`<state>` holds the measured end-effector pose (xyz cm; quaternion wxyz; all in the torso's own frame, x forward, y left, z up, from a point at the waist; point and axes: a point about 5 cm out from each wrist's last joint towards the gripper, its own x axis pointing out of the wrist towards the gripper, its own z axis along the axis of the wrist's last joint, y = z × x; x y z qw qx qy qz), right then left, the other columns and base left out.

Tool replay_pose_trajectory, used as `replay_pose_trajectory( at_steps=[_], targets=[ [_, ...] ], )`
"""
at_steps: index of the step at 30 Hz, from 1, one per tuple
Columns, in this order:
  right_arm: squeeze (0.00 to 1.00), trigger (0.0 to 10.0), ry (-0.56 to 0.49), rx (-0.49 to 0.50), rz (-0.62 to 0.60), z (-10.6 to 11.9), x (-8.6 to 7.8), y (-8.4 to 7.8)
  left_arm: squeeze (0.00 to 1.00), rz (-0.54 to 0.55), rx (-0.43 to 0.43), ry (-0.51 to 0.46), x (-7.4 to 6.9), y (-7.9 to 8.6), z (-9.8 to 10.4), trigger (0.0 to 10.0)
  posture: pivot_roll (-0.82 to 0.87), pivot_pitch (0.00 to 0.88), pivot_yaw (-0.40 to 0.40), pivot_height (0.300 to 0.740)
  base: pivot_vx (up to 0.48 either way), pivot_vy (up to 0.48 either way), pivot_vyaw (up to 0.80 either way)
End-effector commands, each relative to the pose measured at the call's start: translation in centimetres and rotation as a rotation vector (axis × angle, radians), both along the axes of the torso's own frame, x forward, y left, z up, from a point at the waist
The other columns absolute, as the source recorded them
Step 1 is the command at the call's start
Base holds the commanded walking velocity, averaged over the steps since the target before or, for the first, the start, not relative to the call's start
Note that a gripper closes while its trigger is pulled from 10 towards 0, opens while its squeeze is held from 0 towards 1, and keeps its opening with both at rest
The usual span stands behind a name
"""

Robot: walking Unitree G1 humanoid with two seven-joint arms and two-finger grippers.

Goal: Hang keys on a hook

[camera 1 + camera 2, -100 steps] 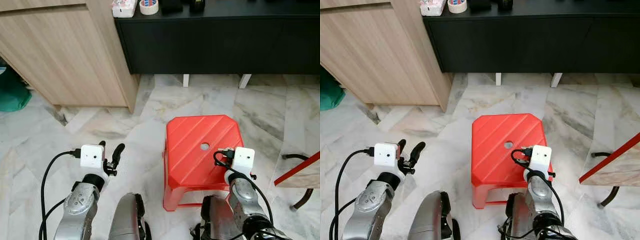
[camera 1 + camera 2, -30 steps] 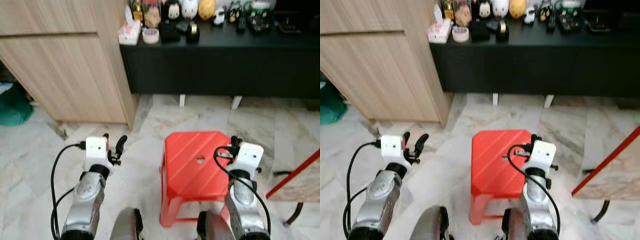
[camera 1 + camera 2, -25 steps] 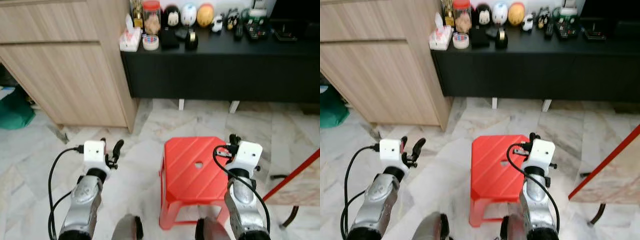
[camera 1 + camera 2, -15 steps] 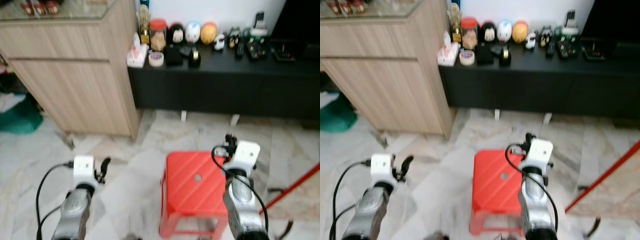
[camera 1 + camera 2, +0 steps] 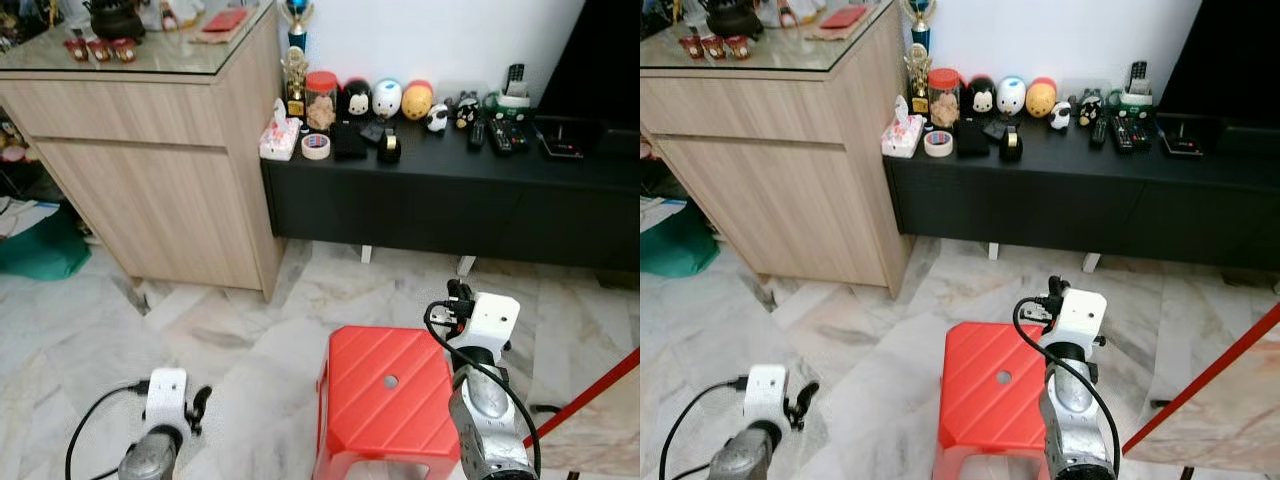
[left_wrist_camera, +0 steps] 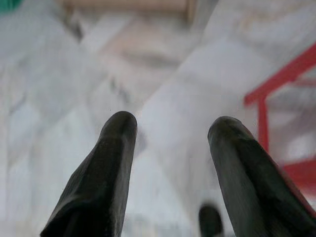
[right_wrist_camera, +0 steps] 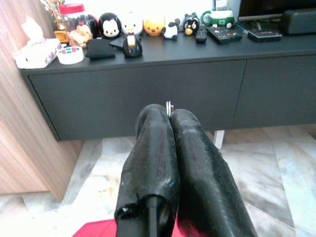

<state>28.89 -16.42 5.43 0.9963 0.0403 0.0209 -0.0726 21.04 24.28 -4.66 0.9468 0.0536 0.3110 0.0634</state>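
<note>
The right gripper (image 7: pixel 169 114) is raised in front of the robot, above the far right corner of a red stool (image 5: pixel 385 405). Its two black fingers (image 7: pixel 153 148) are pressed tightly together, and a thin piece of silver metal (image 7: pixel 168 108) comes out between the tips. It is too small to say if this belongs to the keys; no other keys and no hook can be made out.

The left gripper (image 6: pixel 168 129) is low on the left side, over the marble floor (image 5: pixel 90 320). Its fingers (image 6: pixel 106 173) stand clearly apart with nothing between them, and an edge of the red stool is just to their side.

Far ahead there is a long black cabinet (image 5: pixel 450 195) against a white wall. On its top stand a tissue box (image 5: pixel 279 139), a roll of tape (image 5: pixel 316 146), a jar with a red lid (image 5: pixel 321 98), several small round figures (image 5: pixel 386 98) and some remote controls (image 5: pixel 500 135). To the left of it stands a taller wooden cabinet (image 5: pixel 150 170) with a glass top. A green bag (image 5: pixel 40 245) lies on the floor at the far left.
</note>
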Motion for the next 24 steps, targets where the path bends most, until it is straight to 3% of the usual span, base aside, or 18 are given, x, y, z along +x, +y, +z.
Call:
replay_pose_trajectory(
  at_steps=[1, 3, 8, 14, 24],
  targets=[
    [0.0, 10.0, 0.034, 0.001, 0.006, -0.8, -0.4, -0.1, 0.0, 0.027, 0.016, 0.082, -1.6, 0.7, -1.0, 10.0, 0.02, 0.0, -0.002, 0.74, 0.0, 0.0, 0.0],
    [0.0, 10.0, 0.042, 0.0, 0.008, -1.0, -0.6, -0.1, 0.0, 0.037, 0.048, 0.157, -3.2, 1.0, -1.9, 10.0, 0.02, 0.0, 0.006, 0.74, 0.0, 0.0, 0.0],
    [0.0, 10.0, 0.065, 0.0, 0.005, -1.6, -1.1, -0.3, 0.0, 0.07, 0.015, 0.217, -5.3, 1.0, -3.0, 10.0, 0.01, 0.0, 0.012, 0.74, 0.0, 0.0, 0.0],
    [0.0, 10.0, 0.072, 0.0, 0.008, -1.8, -1.3, -0.2, 0.0, 0.095, 0.005, 0.232, -5.9, 1.0, -3.2, 10.0, 0.01, 0.0, 0.017, 0.74, 0.0, 0.0, 0.0],
    [0.0, 10.0, 0.077, 0.001, 0.008, -2.0, -1.3, -0.2, 0.0, 0.084, 0.002, 0.228, -5.5, 0.8, -3.2, 10.0, 0.0, 0.0, 0.024, 0.74, 0.0, 0.0, 0.0]
  ],
)
